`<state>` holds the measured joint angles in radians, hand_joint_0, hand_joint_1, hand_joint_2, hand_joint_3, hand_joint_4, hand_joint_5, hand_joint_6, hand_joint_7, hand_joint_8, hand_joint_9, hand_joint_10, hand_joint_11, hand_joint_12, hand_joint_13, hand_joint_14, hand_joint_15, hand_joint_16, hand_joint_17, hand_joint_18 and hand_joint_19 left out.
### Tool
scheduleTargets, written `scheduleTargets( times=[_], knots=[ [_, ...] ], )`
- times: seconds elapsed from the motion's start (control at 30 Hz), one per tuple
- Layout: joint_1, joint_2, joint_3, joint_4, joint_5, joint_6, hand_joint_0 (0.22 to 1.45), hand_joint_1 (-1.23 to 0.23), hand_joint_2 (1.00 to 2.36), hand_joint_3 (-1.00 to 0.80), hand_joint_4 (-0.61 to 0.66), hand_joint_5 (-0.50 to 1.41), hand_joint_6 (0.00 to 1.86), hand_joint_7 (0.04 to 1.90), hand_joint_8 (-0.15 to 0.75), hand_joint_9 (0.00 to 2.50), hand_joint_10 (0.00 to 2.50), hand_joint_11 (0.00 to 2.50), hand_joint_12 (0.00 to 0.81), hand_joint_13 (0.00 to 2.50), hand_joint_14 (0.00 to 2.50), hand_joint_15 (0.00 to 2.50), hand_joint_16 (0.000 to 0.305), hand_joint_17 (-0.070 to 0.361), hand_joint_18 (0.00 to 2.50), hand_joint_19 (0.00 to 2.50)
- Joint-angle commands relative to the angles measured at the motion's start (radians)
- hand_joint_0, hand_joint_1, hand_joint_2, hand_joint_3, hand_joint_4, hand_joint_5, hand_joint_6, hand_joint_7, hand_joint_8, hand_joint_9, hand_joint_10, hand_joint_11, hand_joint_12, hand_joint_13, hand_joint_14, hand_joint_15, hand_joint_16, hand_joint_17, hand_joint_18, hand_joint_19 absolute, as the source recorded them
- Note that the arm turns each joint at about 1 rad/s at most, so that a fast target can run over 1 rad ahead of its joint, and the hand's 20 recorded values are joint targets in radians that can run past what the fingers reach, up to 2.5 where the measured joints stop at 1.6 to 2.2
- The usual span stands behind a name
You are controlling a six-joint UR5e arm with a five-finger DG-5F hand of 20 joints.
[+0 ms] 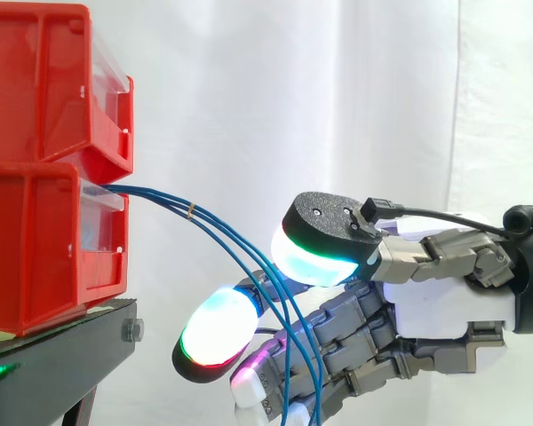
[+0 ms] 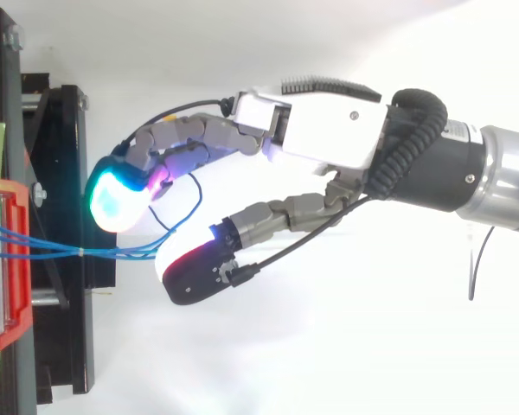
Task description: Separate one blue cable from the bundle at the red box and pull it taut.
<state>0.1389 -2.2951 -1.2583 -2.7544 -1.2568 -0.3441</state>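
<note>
Several thin blue cables (image 1: pixel 222 232) leave the front of the lower red box (image 1: pixel 35 257), held together by a small band (image 1: pixel 191 210) close to the box. Past the band they spread a little and droop down to the right. My hand (image 1: pixel 435 306) reaches in from the right with its fingers bent. The cables hang slack through the gap between the thumb pad (image 1: pixel 315 257) above and the fingertips (image 1: pixel 218 330) below, with nothing pinched. In the top view the cables (image 2: pixel 52 251) run from the box to between the cyan fingertip (image 2: pixel 114 197) and the thumb (image 2: pixel 195 268).
A second red box (image 1: pixel 44 80) is stacked on the lower one. Both stand on a black stand (image 1: pixel 62 355) at the left, its frame (image 2: pixel 60 173) reaching out under my fingertips. A white curtain hangs behind.
</note>
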Motion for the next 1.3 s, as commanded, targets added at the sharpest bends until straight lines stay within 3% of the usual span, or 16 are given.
scheduleTargets(
  times=[0.0,0.4,0.83,1.27],
  knots=[
    [0.002,-0.001,0.005,0.002,-0.007,0.005,0.5,-0.62,1.0,-0.5,0.1,-0.18,0.5,0.9,0.274,0.63,0.01,0.51,0.337,0.56,0.01,0.37,0.04,0.091,0.42,0.58],
    [0.007,-0.001,0.02,0.007,-0.036,0.043,0.51,-0.63,1.0,-0.5,0.11,-0.16,0.5,0.97,0.276,0.64,0.02,0.53,0.335,0.56,0.01,0.38,0.04,0.091,0.42,0.59],
    [0.007,-0.001,0.057,-0.01,-0.053,0.043,0.52,-0.64,1.0,-0.5,0.11,-0.15,0.5,1.01,0.275,0.66,0.02,0.54,0.328,0.57,0.01,0.38,0.039,0.088,0.43,0.6],
    [0.007,-0.001,0.057,-0.028,-0.066,0.07,0.54,-0.59,1.0,-0.48,0.09,-0.13,0.5,1.11,0.276,0.69,0.02,0.56,0.324,0.59,0.01,0.39,0.038,0.086,0.44,0.6]
  ],
)
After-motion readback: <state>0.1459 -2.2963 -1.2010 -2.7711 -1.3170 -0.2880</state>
